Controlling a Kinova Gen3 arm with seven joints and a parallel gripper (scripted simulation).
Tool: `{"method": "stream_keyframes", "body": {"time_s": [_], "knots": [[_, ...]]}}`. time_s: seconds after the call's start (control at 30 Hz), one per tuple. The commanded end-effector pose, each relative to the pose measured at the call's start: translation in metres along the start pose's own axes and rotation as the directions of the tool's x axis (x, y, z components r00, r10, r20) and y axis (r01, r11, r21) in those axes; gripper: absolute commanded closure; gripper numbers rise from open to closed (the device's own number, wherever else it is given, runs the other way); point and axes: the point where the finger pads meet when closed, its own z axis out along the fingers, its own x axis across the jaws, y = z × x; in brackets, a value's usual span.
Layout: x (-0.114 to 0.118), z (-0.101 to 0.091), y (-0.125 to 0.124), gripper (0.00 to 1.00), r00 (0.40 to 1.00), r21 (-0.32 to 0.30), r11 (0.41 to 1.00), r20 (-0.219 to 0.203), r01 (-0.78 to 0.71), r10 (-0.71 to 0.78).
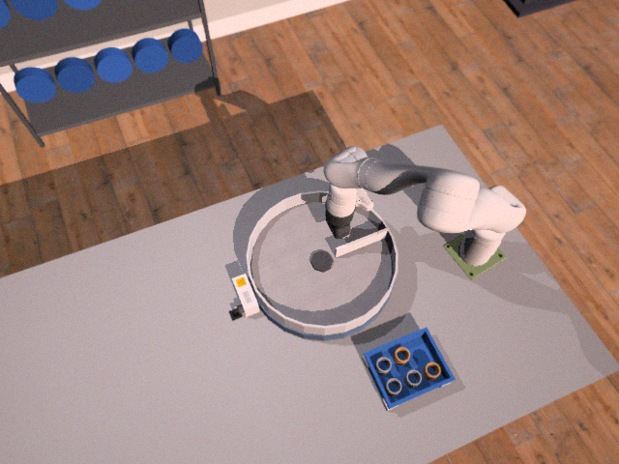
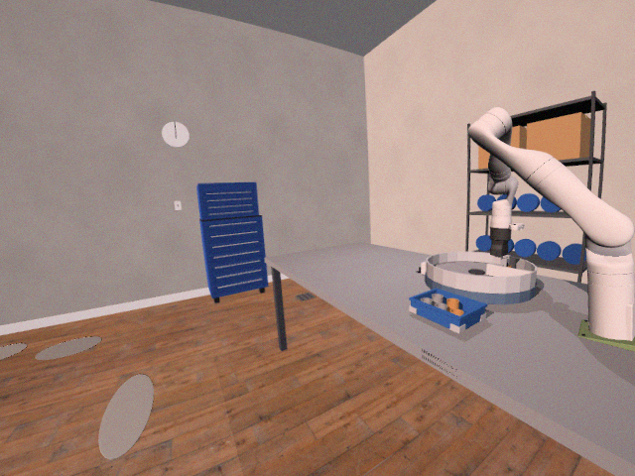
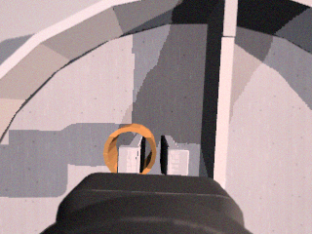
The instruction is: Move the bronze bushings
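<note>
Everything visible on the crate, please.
The crate is a shallow, open-topped blue rectangle, plastic by its look, with pale corner pieces low down. It sits level on the table, beside the turntable and apart from it. Inside stand two bronze bushings and three steel bushings, bores up. The arm isn't touching it.

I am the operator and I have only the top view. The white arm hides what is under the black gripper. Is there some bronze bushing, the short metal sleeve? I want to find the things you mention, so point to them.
Observer: Yes, the wrist view shows one bronze bushing [image 2: 508,266] [image 3: 133,129], open end up.
Operator: Thank you. And the black gripper [image 1: 341,235] [image 2: 505,260] [image 3: 152,147], is it closed on the sleeve?
Observer: No, its two fingers stand apart, with a gap visible between them.
Operator: Where is this sleeve's wall?
Observer: Its near side passes between the fingers.
</note>
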Motion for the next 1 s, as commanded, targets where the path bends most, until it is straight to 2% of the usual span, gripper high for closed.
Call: {"method": "stream_keyframes", "body": {"time_s": [0.0,0.17,0.53,0.97], "knots": [[-0.001,-0.002,0.001,0.63,1.0,-0.004,1.0,0.003,0.004,-0.004],[-0.001,-0.01,0.002,0.63,1.0,-0.004,1.0,0.004,0.005,-0.005],[-0.001,-0.055,0.002,0.63,1.0,-0.004,1.0,0.003,0.005,-0.005],[-0.001,-0.057,0.001,0.63,1.0,-0.003,1.0,0.003,0.004,-0.004]]}}
